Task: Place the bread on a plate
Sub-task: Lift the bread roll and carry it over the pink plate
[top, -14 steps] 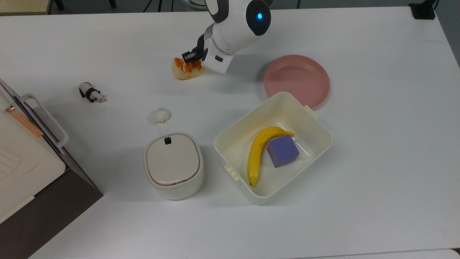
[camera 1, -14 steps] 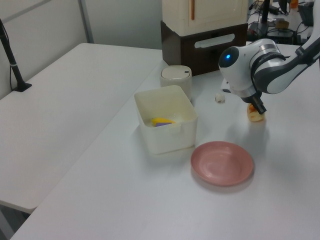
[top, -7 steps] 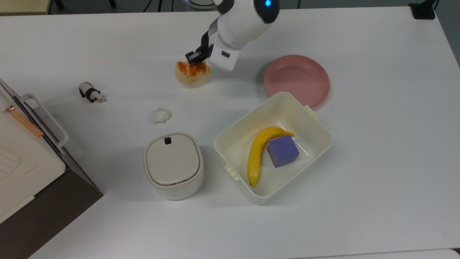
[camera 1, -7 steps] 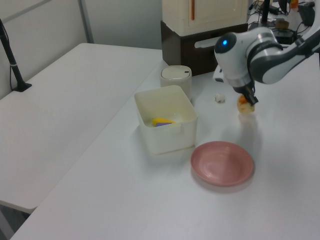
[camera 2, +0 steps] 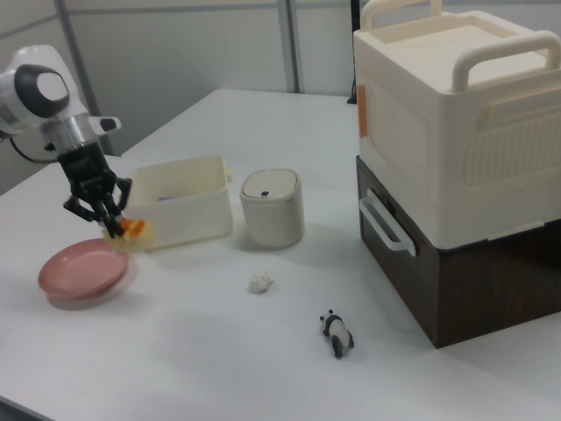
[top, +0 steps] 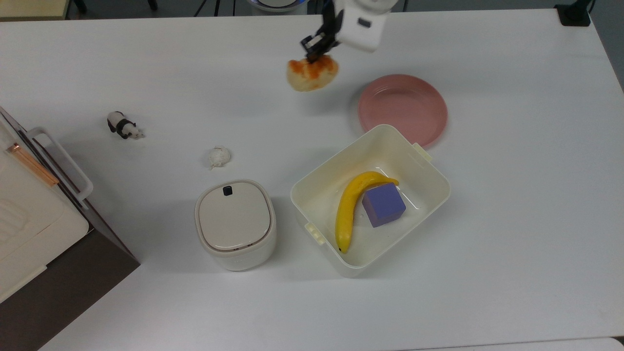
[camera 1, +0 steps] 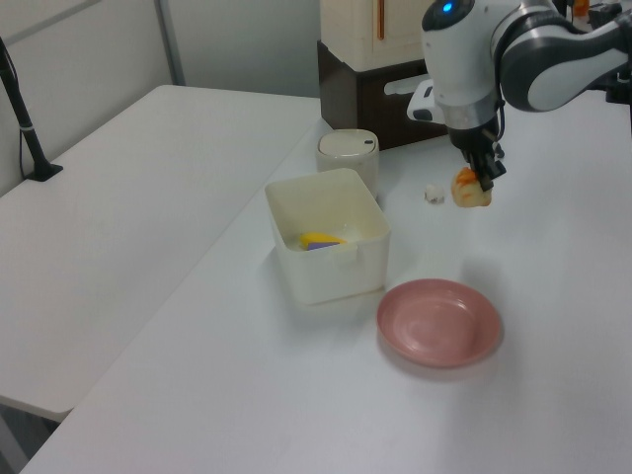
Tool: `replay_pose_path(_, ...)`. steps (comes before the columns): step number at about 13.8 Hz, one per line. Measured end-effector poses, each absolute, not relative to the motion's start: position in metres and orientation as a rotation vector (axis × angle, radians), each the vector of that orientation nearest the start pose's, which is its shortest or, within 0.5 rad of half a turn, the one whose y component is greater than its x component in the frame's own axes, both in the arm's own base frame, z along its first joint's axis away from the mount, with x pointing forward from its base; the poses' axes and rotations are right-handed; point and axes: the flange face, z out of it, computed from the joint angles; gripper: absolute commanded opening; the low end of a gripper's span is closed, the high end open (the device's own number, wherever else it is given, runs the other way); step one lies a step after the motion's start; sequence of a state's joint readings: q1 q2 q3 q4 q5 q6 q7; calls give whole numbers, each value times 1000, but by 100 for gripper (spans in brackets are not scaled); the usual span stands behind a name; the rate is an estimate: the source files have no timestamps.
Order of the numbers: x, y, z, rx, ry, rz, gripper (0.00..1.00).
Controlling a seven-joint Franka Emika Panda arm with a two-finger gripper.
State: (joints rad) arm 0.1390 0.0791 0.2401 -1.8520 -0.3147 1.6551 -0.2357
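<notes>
This looks like a robotics lab or office workroom. Plain white laminate tables (camera 1: 148, 197) stand side by side, backed by grey partition panels (camera 2: 175, 53) with metal posts. A white robot arm (camera 1: 494, 49) works above one table. Odd test props lie about: a small black-and-white toy panda (top: 124, 126), a purple foam cube (top: 383, 204), a yellow plastic banana (top: 348, 207).
</notes>
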Motion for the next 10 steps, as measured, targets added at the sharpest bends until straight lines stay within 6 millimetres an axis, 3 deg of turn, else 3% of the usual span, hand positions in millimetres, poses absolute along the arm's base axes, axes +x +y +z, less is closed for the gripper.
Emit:
replay_pose_path(2,522,203,478,-3237,-1057,337,0)
replay_pose_path(5,508,247,477,-3270,-932,287,0)
replay_pose_path(7,502,274,460,-3294,-863,279,0)
replay_pose_path(8,501,292,438,-3305,-826,290,0)
replay_pose_path(10,511,308,397,-3364,-761,319,0)
